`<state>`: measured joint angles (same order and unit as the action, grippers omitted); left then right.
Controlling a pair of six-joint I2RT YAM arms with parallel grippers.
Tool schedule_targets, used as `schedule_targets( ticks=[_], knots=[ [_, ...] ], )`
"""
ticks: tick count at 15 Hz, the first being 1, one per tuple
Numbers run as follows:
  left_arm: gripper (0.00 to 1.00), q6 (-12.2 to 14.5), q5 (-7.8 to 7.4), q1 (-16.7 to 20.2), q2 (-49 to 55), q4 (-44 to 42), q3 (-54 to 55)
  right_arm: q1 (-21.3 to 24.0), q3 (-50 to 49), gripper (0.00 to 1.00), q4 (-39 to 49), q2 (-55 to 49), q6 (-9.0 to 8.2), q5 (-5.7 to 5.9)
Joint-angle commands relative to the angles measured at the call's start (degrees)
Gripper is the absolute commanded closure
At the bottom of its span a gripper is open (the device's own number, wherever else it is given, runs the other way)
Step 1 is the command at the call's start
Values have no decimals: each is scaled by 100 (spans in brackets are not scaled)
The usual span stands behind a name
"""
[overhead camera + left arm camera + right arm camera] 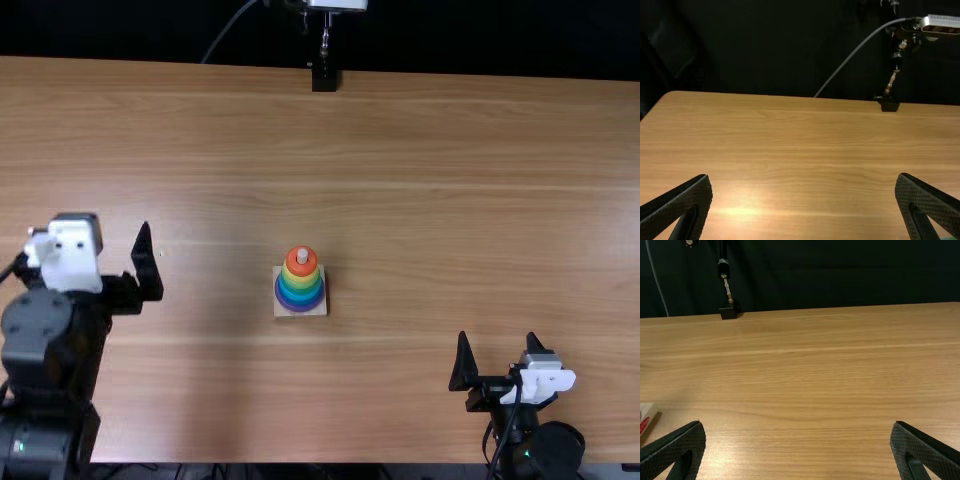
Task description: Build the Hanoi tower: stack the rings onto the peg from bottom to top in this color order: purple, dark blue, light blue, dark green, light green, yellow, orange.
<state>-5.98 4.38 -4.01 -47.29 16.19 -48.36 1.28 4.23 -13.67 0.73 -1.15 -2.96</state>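
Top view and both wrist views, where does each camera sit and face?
Top: above the table's near edge, steeply down and forward onto the stacked rings; left arm and right arm show.
Left wrist: on that wrist, toward the far edge; left gripper shows.
Right wrist: likewise; right gripper shows, plus a base corner.
All share the black stand foot.

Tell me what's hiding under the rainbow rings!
Under the rings is a pale square base on the wooden table. Its corners show, but the rings cover its middle. The peg pokes out on top; its lower part is hidden inside them.
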Motion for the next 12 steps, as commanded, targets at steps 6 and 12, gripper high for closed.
schedule_targets(
  ticks=[6,12],
  knots=[
    [0,49,89,41,2936,-300,2630,74,-335,0,-453,-73,20,-20],
    [0,60,-6,76,4298,-669,4080,65,-335,0,-453,-73,20,-20]
  ],
)
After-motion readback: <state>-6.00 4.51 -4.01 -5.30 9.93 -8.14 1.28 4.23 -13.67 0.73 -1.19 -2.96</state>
